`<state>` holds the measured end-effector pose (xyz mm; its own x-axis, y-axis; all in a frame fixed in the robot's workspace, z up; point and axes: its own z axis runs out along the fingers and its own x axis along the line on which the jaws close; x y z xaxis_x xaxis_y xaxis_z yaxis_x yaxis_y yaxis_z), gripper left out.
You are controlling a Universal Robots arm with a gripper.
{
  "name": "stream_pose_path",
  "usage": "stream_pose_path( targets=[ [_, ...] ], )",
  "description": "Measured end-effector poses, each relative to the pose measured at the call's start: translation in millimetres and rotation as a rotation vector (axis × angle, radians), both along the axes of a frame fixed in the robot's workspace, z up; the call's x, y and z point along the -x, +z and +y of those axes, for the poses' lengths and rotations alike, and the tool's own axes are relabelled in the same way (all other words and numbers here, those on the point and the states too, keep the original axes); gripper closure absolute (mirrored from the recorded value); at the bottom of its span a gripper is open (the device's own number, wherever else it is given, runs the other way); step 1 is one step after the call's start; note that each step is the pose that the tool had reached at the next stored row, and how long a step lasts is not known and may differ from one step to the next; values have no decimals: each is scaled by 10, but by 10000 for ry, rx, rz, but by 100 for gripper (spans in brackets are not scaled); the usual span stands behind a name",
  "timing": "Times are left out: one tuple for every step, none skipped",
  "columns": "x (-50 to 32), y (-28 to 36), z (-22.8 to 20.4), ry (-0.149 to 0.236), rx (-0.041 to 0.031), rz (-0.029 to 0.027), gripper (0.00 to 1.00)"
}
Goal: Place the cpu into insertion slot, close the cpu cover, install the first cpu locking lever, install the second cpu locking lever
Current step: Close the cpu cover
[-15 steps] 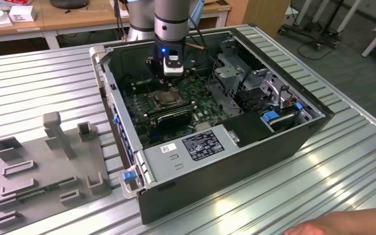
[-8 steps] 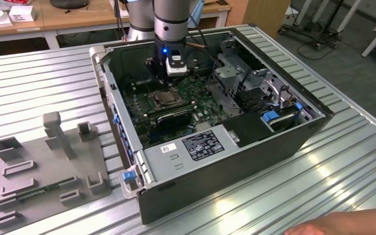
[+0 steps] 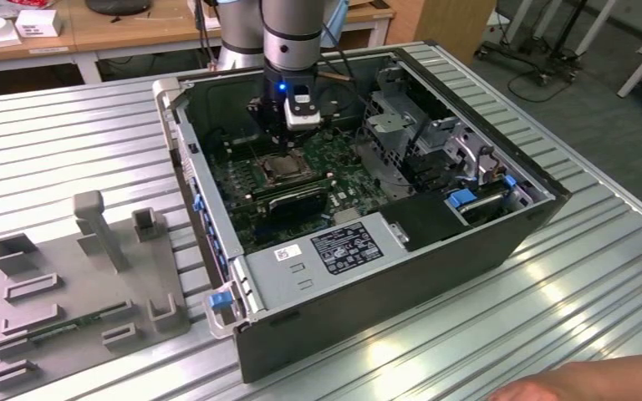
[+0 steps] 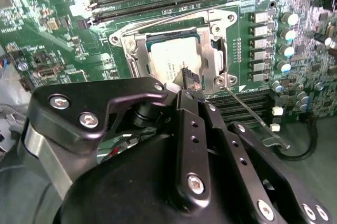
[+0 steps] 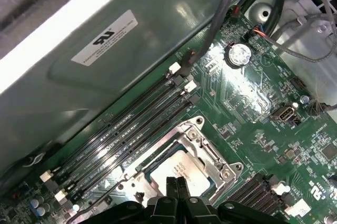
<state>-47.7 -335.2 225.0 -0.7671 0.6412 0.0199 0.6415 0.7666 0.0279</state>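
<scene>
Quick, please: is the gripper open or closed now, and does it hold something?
Gripper: closed, fingertips together, nothing held between them, just over the chip.

Inside the case (image 3: 410,276)
We see the cpu (image 4: 171,63) in the insertion slot (image 3: 284,170), the cpu cover (image 4: 132,50) lying around its edges, memory slots (image 5: 131,129) just beside, the gripper (image 5: 176,184) above, and a tray (image 3: 81,288) outside at the exterior view's left.

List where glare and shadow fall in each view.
Exterior view: bright streaks glare off the ribbed table, while the case interior is dim. First wrist view: a blown-out white band crosses the case wall, and the motherboard glints beside the round battery. Second wrist view: the tool is a dark foreground mass; the cpu face is bright.
</scene>
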Motion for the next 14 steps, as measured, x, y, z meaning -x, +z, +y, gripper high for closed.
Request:
stream_pose_path(
  targets=[
    [0,0,0,178,0,0,89],
    [0,-1,0,359,0,0,89],
    [0,-1,0,549,1,0,89],
    [0,-1,0,729,0,0,89],
    [0,-2,0,953,0,0,89],
    [0,-2,0,1149,1,0,89],
    [0,-2,0,1324,0,0,89],
    [0,-2,0,1503,1,0,89],
    [0,-2,0,1683,1,0,89],
    [0,-2,0,1864,1,0,89],
    [0,-3,0,2042,0,-1,89],
    [0,-3,0,2240,1,0,89],
    [0,-3,0,2418,0,0,89],
    [0,-3,0,2599,1,0,89]
  ],
)
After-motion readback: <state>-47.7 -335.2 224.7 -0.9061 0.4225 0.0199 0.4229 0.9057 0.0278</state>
